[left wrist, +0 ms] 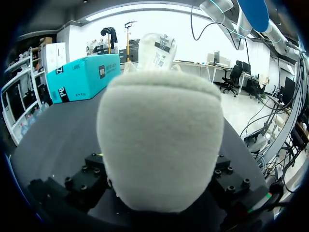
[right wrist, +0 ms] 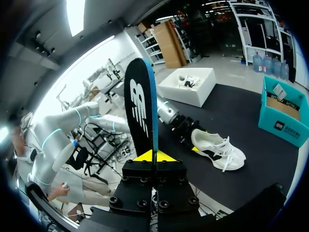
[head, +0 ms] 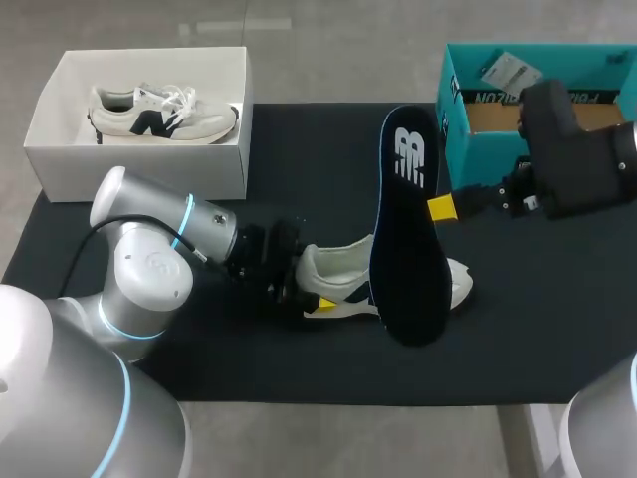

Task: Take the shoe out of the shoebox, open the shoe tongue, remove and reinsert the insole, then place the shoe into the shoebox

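Shoe and boxes are all carried by a bench spread with a black mat, by far the widest thing in view. The left arm is seen at the near left corner, stretched low over the mat. The right arm is held in from the right, in front of the teal box, which is set open at the mat's far right corner. A white shoebox is placed at the far left corner, partly past the mat's far edge, and a second shoe is seen lying inside it.

The shoe of the task — white with a dark side mark — is stood on its sole near the middle of the mat, outside both boxes, with its heel turned to the left arm and its toe to the right. Its heel is gripped from two sides by the left jaws. In the left wrist view the shoe is seen filling the gap between them, and their yellow tips are hidden there.

The insole — dark blue with a white mark — is held out of the shoe and raised over its middle. It is pinched at one long edge by the right jaws, which are closed almost to touching on the thin sheet.
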Action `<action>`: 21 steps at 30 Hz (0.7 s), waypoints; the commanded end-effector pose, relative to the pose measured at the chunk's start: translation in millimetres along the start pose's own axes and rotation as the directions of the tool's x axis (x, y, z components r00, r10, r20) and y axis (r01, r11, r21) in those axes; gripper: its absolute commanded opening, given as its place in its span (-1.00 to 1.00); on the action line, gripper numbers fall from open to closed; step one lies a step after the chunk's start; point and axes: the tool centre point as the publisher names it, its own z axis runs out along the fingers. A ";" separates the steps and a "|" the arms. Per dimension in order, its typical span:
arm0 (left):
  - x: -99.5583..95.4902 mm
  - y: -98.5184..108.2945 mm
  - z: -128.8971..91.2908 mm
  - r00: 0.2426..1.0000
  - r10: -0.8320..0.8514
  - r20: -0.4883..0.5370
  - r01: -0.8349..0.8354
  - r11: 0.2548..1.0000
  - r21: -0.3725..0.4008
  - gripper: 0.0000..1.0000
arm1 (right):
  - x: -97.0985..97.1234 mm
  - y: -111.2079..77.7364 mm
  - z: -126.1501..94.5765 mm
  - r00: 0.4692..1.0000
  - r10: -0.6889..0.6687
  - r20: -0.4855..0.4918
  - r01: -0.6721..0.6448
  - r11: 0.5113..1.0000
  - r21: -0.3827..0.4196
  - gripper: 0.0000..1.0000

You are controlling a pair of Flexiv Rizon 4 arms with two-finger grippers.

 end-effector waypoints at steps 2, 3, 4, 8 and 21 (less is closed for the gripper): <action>-0.4 -0.3 0.9 1.000 0.000 0.001 0.000 1.000 -0.002 -0.93 | 0.7 0.9 4.2 1.000 0.001 0.002 -0.001 1.000 0.000 -1.00; -0.4 -0.3 0.9 1.000 0.000 0.001 0.000 1.000 -0.002 -0.82 | 0.7 0.9 4.2 1.000 0.001 0.002 -0.001 1.000 0.000 -1.00; -0.4 -0.3 0.9 1.000 0.000 0.001 0.000 1.000 -0.002 -0.82 | 0.7 0.9 4.2 1.000 0.001 0.002 -0.001 1.000 0.000 -1.00; -1.0 0.5 0.9 1.000 -0.001 -0.002 0.001 1.000 -0.001 -0.59 | 0.7 0.9 4.2 1.000 0.001 0.002 -0.001 1.000 0.000 -1.00; -3.3 -0.8 -4.3 1.000 0.011 -0.016 -0.011 0.999 -0.046 1.00 | 0.7 0.9 4.2 1.000 0.001 0.002 -0.001 1.000 0.000 -1.00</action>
